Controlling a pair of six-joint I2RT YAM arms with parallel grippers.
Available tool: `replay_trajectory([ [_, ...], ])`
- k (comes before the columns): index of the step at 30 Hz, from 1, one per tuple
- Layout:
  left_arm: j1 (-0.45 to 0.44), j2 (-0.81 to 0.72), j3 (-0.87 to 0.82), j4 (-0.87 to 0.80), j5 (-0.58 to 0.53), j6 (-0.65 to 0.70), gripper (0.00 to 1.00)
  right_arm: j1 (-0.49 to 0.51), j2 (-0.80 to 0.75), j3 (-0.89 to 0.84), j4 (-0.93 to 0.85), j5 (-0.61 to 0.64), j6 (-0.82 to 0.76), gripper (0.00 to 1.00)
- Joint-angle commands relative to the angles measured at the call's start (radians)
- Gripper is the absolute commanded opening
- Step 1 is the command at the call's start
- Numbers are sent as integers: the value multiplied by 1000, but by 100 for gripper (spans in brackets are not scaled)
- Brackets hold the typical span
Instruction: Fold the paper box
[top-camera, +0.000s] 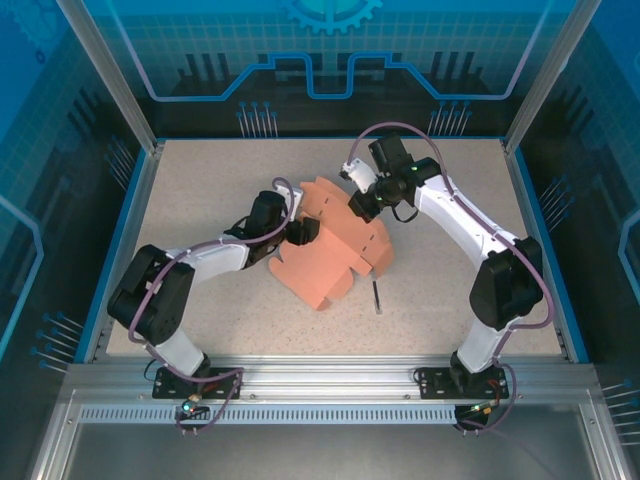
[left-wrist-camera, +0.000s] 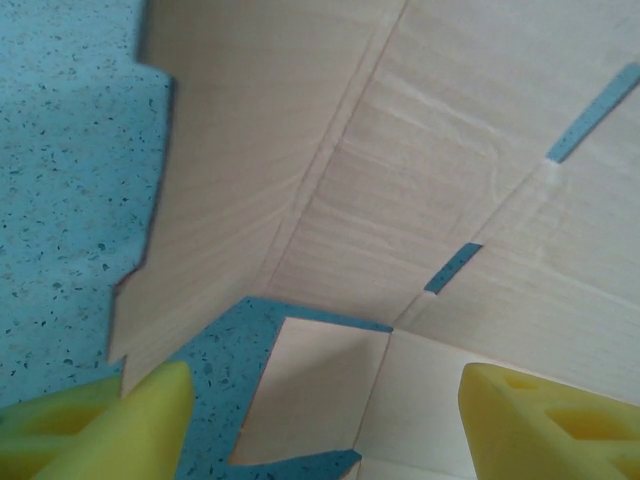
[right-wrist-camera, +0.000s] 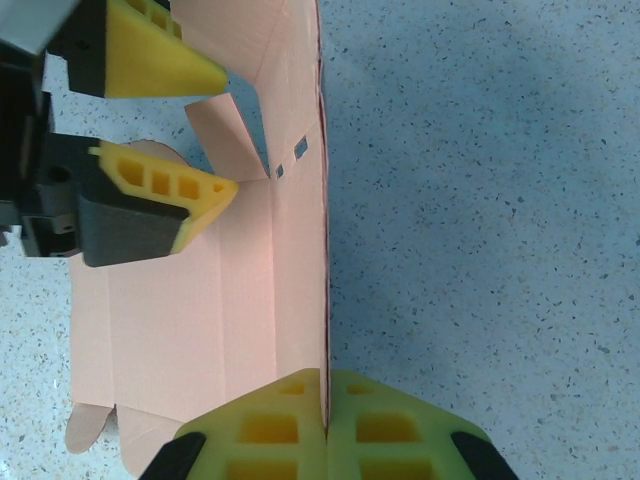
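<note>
Right wrist view: the right claw is pinched shut on the box's upright wall. The open left claw should fold the adjoining panel squarely along its crease.

from above, the left gripper covers the near-left edge of the paper box and the right gripper covers its far side, so the card beneath them is hidden. the thin dark stick near the box is too small to make out. in the right wrist view the bottom edge cuts off the yellow pads, and the strip of card pinched between them is seen edge-on.
</note>
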Motion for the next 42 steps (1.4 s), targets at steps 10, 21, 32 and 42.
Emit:
replay_trajectory([
  [10, -8, -16, -44, 86, 229, -62, 62, -14, 21, 32, -8, -18, 34, 0],
  [21, -33, 5, -87, 184, 269, -89, 56, -17, 45, 46, -9, -25, 47, 0],
  [32, -46, -46, -101, 183, 238, 36, 58, -19, 57, 41, -8, -37, 56, 0],
  [42, -61, -24, -71, 121, 232, 86, 58, -17, 63, 42, -6, -44, 60, 0],
])
